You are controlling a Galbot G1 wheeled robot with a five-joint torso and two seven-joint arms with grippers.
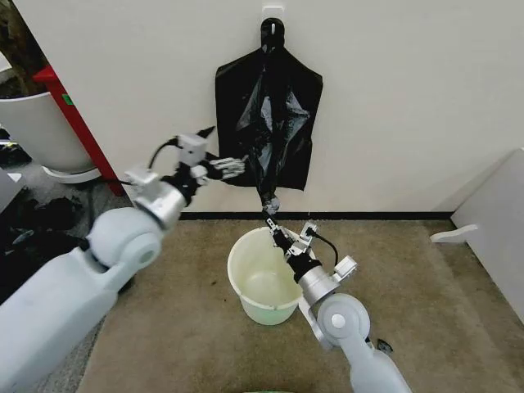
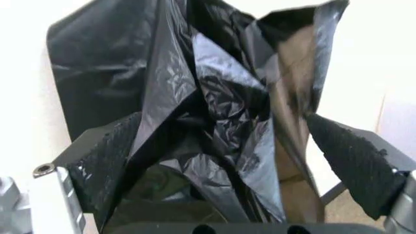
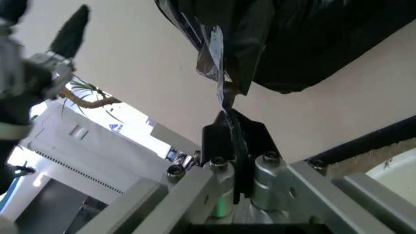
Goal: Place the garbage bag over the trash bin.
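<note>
The garbage bag (image 1: pixel 274 135) is hanging crumpled against the wall at 12 o'clock from the trash bin (image 1: pixel 264 278), which is standing on the carpet. The right gripper (image 1: pixel 270 223) is pinching the bag's bottom tip with its jaws closed, just above the bin's far rim. The left gripper (image 1: pixel 233 166) is reaching in from 9 o'clock with its jaws spread wide, still short of the film's middle folds, not yet clamping. A good grab here probably means catching one layer only, so the mouth can be opened.
</note>
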